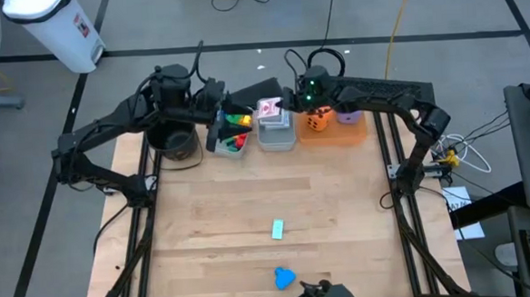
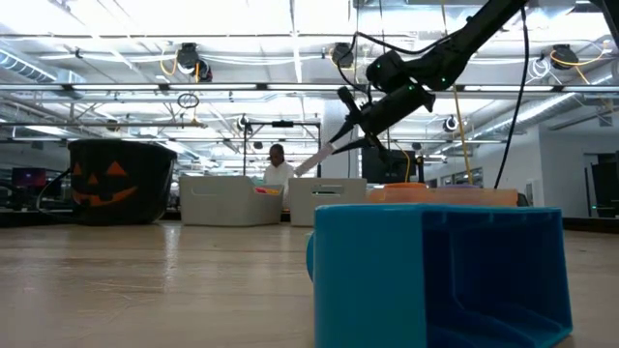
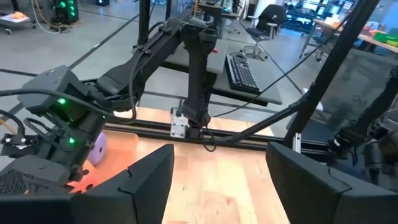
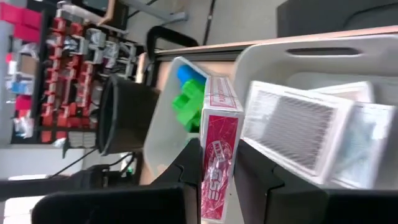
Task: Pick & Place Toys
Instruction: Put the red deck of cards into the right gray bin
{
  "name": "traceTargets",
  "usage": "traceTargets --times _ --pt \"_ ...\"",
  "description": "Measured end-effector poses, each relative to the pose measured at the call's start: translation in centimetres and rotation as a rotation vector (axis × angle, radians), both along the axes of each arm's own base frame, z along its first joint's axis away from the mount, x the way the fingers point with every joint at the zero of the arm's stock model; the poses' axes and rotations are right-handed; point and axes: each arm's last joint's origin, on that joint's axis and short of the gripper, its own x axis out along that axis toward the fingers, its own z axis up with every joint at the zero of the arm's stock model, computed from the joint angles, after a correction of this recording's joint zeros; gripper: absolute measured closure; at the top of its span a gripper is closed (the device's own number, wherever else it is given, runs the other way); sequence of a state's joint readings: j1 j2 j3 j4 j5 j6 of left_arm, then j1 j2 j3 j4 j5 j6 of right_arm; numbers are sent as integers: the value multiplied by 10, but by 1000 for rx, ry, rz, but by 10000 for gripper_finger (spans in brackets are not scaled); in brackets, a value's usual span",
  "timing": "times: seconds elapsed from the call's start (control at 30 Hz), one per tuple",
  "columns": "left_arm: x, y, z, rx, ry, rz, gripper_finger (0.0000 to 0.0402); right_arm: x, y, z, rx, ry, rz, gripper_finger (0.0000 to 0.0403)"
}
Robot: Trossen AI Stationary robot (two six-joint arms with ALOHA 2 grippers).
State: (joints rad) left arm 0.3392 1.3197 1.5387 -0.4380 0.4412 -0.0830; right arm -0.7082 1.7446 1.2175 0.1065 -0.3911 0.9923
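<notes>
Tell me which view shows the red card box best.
The right wrist view: the red card box is in the middle of the frame, pinched in the right gripper above a bin. The high view shows it small; the low and left wrist views don't show it clearly.

I see a table (image 1: 250, 213) of pale wood, matt, with visible grain. The bins (image 1: 276, 134) look like opaque plastic, smooth. The pot (image 2: 118, 182) is black plastic with a slight sheen. The card box (image 4: 217, 155) is glossy printed cardboard. The blue block (image 2: 435, 275) is smooth, semi-gloss plastic.
</notes>
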Motion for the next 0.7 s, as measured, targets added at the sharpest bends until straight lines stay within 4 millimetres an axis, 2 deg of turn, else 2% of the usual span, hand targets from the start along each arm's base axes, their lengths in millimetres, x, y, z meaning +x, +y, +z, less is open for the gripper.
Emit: traceTargets --times 0.13,0.47,0.7 --pt "-1 3 0 6 0 10 151 -5 -4 -3 14 31 -11 361" --pt "-1 4 0 16 -1 12 152 4 -9 -27 67 47 -17 361" --pt "-1 4 0 16 1 12 157 6 -10 -30 73 37 -21 361"
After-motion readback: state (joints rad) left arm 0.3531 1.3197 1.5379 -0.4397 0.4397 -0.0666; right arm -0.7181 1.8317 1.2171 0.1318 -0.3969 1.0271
